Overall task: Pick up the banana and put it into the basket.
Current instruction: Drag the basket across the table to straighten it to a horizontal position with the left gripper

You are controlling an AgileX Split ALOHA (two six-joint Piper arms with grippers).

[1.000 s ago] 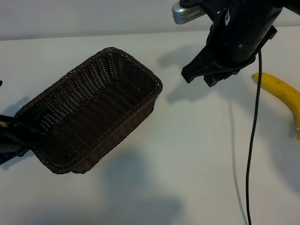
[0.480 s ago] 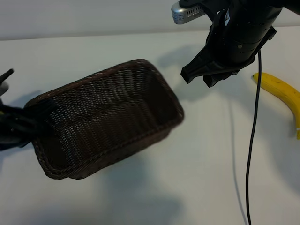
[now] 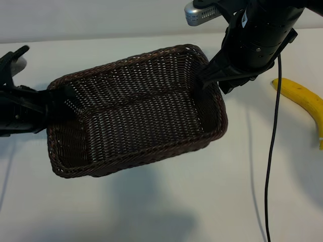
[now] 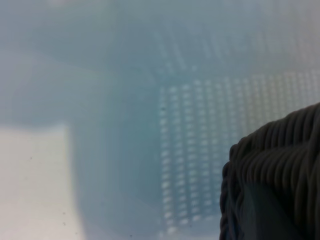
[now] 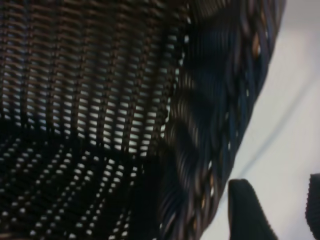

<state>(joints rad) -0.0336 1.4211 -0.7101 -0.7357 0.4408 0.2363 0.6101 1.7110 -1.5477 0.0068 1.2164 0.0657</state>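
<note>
The dark brown wicker basket [image 3: 136, 160] hangs tilted above the white table, held by its left short rim in my left gripper [image 3: 56, 103], which is shut on it. In the left wrist view the woven rim [image 4: 285, 160] shows close up, with the basket's shadow on the table beyond. My right gripper [image 3: 212, 83] hangs open and empty over the basket's right end. In the right wrist view the basket's rim [image 5: 215, 100] lies just beside my right gripper [image 5: 280, 210]. The yellow banana [image 3: 305, 103] lies on the table at the far right, apart from both grippers.
A black cable [image 3: 272, 151] drops from the right arm down to the front edge, between the basket and the banana. The white table [image 3: 166, 212] shows bare in front of the basket.
The left gripper has swung the basket up and to the right, so its right end now sits under the right gripper. The right arm and the banana have not moved.
</note>
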